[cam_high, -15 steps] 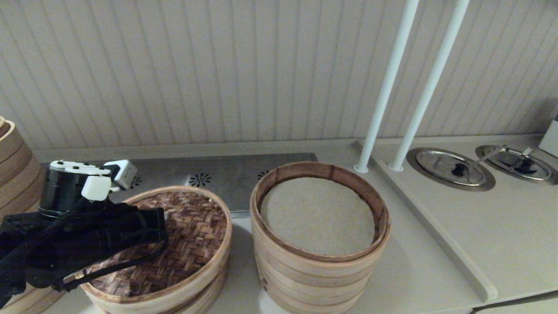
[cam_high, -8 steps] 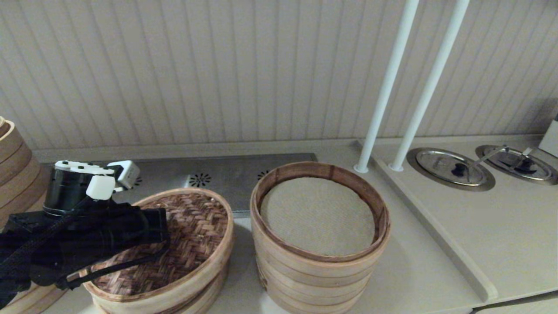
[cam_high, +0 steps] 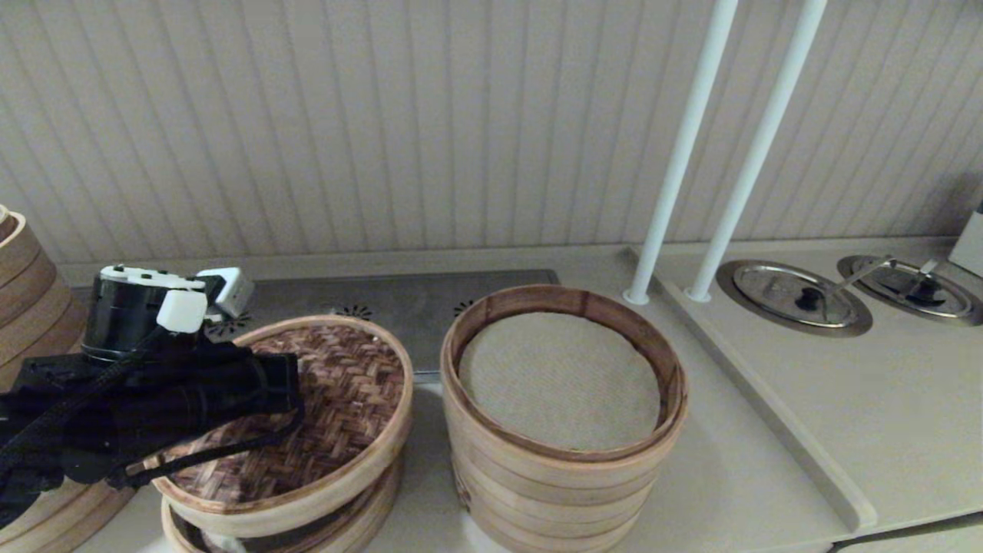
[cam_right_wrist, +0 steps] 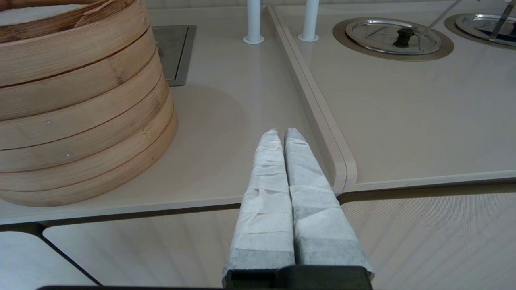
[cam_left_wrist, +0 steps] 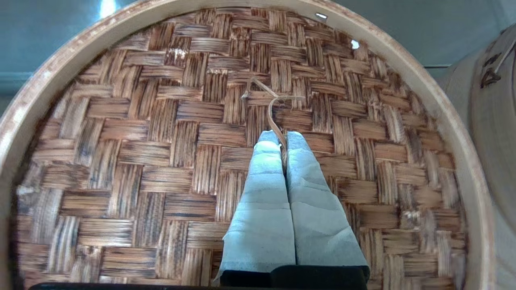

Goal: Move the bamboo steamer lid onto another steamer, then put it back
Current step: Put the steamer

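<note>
The bamboo steamer lid (cam_high: pixel 345 392), with its dark woven top and pale rim, hangs tilted at the front left. It is held just above a low bamboo steamer ring (cam_high: pixel 349 522), with a gap between them. A bit of white shows inside that ring. My left gripper (cam_left_wrist: pixel 282 137) is shut on the twine loop (cam_left_wrist: pixel 271 108) at the centre of the lid (cam_left_wrist: pixel 161 161). My right gripper (cam_right_wrist: pixel 282 133) is shut on nothing and sits low over the counter's front edge, right of the tall stack.
A tall pale multi-tier steamer stack (cam_high: pixel 564 461) with a white cloth liner stands right of the lid. Another bamboo stack (cam_high: pixel 27 292) is at the far left. Two white poles (cam_high: pixel 660 192) and steel lids (cam_high: pixel 795 296) are at the right. A pale wall with vertical lines (cam_left_wrist: pixel 489 76) stands behind the lid.
The left gripper has risen with the lid held by its loop. The lid has come up off the low ring and a gap now shows under it. The right arm has not moved.
</note>
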`<state>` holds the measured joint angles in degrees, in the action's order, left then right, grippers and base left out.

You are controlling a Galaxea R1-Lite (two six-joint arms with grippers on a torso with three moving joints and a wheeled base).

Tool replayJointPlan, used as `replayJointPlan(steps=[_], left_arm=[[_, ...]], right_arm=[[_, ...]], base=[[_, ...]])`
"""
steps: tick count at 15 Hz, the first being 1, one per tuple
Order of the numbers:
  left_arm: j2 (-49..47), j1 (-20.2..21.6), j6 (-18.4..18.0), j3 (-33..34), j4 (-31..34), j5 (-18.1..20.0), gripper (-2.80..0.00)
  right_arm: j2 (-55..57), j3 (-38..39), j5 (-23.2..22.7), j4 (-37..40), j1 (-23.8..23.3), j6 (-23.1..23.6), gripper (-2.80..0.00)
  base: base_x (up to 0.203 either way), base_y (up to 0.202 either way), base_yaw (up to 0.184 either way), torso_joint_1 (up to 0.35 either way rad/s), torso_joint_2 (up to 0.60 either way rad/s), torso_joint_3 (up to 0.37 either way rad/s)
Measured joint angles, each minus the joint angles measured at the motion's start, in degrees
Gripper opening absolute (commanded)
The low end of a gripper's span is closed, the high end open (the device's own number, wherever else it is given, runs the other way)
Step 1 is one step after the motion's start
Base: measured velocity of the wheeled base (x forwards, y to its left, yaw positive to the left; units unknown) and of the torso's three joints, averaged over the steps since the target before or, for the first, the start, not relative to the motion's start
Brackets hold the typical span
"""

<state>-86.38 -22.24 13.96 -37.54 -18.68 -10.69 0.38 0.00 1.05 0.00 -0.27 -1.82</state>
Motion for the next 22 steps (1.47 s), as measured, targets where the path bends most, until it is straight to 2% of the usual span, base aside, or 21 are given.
replayJointPlan(steps=[2, 6, 7, 10, 14, 22], left_arm=[[0.77, 0.22, -1.73, -1.31, 4.21, -0.11, -2.8], [1.49, 1.26, -3.05, -6.34, 19.07, 0.59, -2.8], [1.14, 1.51, -3.22, -6.47, 20.28, 0.61, -2.8], [0.52, 1.69, -2.93, -6.52, 18.73, 0.8, -2.8], [-0.56, 1.82, -2.81, -5.08, 10.99, 0.79, -2.8], [-5.75, 2.46, -2.28, -3.87, 4.4, 0.84, -2.8]], right_arm=[[0.0, 0.0, 0.0, 0.0, 0.0, -0.02, -2.8], [0.0, 0.0, 0.0, 0.0, 0.0, -0.02, -2.8], [0.0, 0.0, 0.0, 0.0, 0.0, -0.02, -2.8], [0.0, 0.0, 0.0, 0.0, 0.0, -0.02, -2.8], [0.0, 0.0, 0.0, 0.0, 0.0, -0.02, -2.8], [0.0, 0.0, 0.0, 0.0, 0.0, -0.02, -2.8]], base=[[0.0, 0.0, 0.0, 0.0, 0.0, 0.0], [0.0, 0.0, 0.0, 0.0, 0.0, 0.0], [0.0, 0.0, 0.0, 0.0, 0.0, 0.0], [0.0, 0.0, 0.0, 0.0, 0.0, 0.0], [0.0, 0.0, 0.0, 0.0, 0.0, 0.0], [0.0, 0.0, 0.0, 0.0, 0.0, 0.0]])
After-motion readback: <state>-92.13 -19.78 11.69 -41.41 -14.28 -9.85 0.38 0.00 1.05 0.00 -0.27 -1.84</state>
